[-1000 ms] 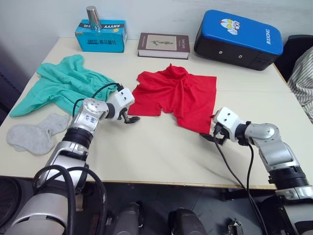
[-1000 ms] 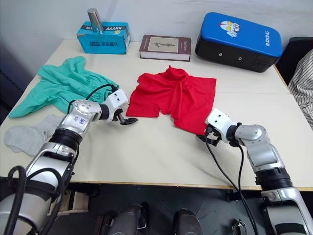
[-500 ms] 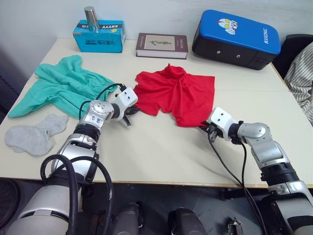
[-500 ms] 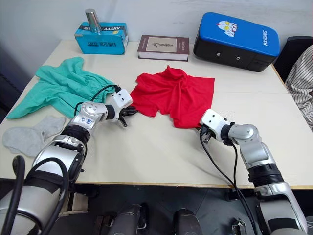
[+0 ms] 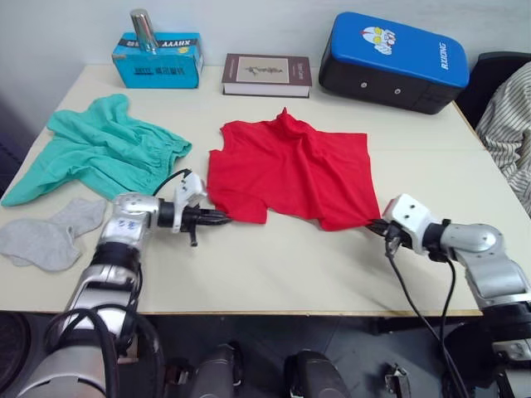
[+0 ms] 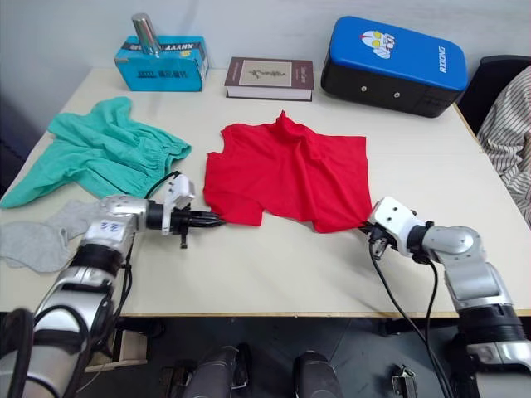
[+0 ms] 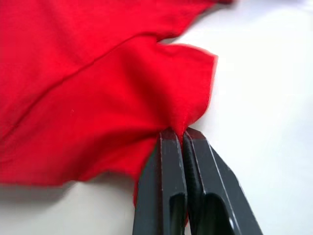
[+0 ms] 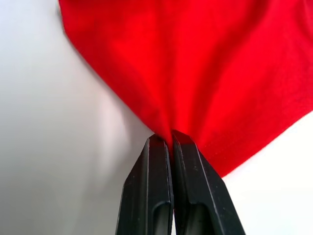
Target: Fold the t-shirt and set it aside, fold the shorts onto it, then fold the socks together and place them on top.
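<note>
The red t-shirt (image 5: pixel 286 170) lies spread across the middle of the table, stretched between my two grippers. My left gripper (image 5: pixel 222 217) is shut on its near-left corner; in the left wrist view the fingers (image 7: pixel 168 196) pinch the red cloth (image 7: pixel 98 88). At the near-right corner my right gripper (image 5: pixel 375 224) is shut on the t-shirt, the black fingers (image 8: pixel 159 196) clamping a fold of red cloth (image 8: pixel 195 63). The teal shorts (image 5: pixel 104 149) lie bunched at the left. The grey socks (image 5: pixel 50 236) rest at the near-left table edge.
Along the back edge stand a blue tissue box (image 5: pixel 158 60) with a metal cylinder (image 5: pixel 143 30) on it, a brown book (image 5: pixel 265 75) and a blue-and-black case (image 5: pixel 390 60). A person's striped sleeve (image 5: pixel 513 124) shows at the right.
Both grippers have shut on the t-shirt's near corners and pulled them apart toward the table's front edge. The shirt now lies flatter and wider.
</note>
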Action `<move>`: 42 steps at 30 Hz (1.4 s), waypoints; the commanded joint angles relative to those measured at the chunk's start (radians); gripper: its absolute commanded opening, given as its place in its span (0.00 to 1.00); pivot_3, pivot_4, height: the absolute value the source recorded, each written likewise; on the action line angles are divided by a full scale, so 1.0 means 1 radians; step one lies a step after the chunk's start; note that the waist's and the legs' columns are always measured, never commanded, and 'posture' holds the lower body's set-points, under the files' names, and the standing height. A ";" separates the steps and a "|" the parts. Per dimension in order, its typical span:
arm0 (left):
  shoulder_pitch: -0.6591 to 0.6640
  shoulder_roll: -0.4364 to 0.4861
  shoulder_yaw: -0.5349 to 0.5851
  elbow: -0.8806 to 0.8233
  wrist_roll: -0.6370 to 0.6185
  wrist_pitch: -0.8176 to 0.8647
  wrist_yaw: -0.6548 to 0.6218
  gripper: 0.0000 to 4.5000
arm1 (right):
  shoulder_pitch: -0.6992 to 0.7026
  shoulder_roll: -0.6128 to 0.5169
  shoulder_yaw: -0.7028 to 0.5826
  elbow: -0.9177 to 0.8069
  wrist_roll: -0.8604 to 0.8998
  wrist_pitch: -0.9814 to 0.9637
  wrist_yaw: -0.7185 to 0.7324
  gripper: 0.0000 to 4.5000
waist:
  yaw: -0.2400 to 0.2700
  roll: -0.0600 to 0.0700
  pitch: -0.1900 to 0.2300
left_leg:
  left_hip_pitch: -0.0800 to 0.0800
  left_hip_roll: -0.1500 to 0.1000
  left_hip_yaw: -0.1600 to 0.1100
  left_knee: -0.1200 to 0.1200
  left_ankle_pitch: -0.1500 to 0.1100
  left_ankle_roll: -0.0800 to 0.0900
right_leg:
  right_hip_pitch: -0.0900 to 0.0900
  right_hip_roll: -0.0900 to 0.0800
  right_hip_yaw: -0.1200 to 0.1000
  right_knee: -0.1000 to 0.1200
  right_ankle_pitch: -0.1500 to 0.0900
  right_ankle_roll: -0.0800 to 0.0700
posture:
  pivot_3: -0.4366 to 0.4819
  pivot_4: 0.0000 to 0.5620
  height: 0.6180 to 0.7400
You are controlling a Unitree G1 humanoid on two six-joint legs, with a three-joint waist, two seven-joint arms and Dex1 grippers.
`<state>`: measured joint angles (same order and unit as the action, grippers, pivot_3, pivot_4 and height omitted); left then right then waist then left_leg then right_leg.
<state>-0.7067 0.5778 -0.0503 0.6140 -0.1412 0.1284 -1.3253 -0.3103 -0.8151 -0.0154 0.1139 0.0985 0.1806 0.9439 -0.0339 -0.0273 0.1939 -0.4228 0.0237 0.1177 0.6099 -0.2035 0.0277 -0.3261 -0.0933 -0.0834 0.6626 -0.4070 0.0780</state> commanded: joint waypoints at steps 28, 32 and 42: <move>0.327 0.264 0.189 -0.686 -0.312 0.298 0.102 0.00 | 0.268 -0.247 -0.235 -0.197 0.323 0.162 0.340 0.00 | 0.011 0.008 0.004 | 0.000 0.000 0.000 0.000 -0.008 0.009 | 0.004 0.000 0.002 -0.009 -0.001 -0.002 | 0.48 0.27 1.00; -0.055 0.175 0.144 -0.346 -0.143 0.111 0.294 0.00 | -0.151 -0.193 -0.182 0.022 0.222 0.108 0.163 0.00 | 0.006 0.008 0.008 | 0.001 0.000 0.002 0.002 -0.003 0.004 | 0.003 0.000 0.002 -0.007 -0.001 -0.001 | 0.48 0.27 1.00; -0.966 0.144 0.232 0.521 0.052 -0.595 0.875 0.00 | -1.071 -0.110 -0.121 0.700 -0.126 -0.539 -0.448 0.00 | 0.002 0.004 0.017 | -0.038 -0.003 0.003 0.004 0.000 0.001 | -0.046 -0.004 -0.006 0.022 0.003 0.006 | 0.48 0.27 1.00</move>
<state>-1.6109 0.6585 0.1306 1.0989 -0.0950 -0.3669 -0.5302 -1.3427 -0.8897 -0.0991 0.7683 -0.0003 -0.2524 0.5843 -0.0316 -0.0231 0.2106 -0.4634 0.0195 0.1199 0.6134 -0.2050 0.0297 -0.3766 -0.0995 -0.0942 0.6887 -0.4038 0.0841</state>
